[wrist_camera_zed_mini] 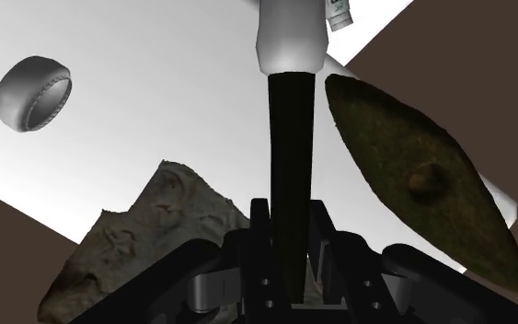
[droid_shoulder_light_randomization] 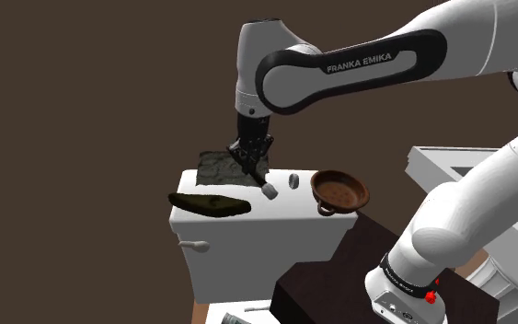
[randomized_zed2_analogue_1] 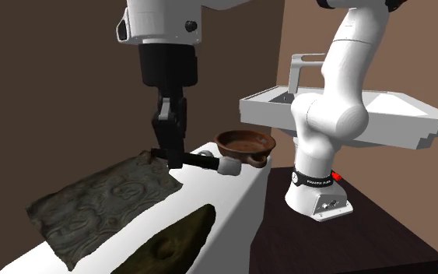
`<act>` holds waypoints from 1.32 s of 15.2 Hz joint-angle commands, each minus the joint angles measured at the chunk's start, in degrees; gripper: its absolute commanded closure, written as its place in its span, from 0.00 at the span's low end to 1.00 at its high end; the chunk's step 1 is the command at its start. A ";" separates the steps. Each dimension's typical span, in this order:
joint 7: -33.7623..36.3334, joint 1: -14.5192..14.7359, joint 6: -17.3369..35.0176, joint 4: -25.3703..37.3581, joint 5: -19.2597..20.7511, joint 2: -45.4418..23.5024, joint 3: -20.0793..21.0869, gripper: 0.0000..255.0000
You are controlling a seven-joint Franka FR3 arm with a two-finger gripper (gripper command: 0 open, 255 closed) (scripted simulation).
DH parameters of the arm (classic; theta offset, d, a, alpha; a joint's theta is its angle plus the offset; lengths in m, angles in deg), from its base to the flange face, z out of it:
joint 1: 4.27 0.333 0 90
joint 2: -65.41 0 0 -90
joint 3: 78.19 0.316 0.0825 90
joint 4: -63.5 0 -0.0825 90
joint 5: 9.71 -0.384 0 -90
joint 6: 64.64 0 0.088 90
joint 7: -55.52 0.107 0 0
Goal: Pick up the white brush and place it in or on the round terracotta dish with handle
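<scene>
The brush has a long black handle and a white head. My gripper is shut on the handle's rear end, and the head points away from the hand. In the second exterior view the gripper holds the brush nearly level, low over the white tank lid, with the head toward the dish. The round reddish-brown dish with a loop handle stands at the lid's right end in the shoulder view, past the gripper. The dish is empty.
A dark green patterned cloth lies on the lid under the hand. A dark olive leaf-shaped object rests at the lid's front edge. A small grey ring sits between brush and dish. A white sink is behind the arm's stand.
</scene>
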 commanded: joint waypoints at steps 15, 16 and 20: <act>-13.39 -0.68 -7.44 -15.54 -1.82 22.41 -11.17 1.00; -14.50 -0.84 -8.07 -16.85 -1.47 24.26 -12.25 1.00; -18.96 -1.92 -10.93 -21.45 0.65 31.41 -16.68 1.00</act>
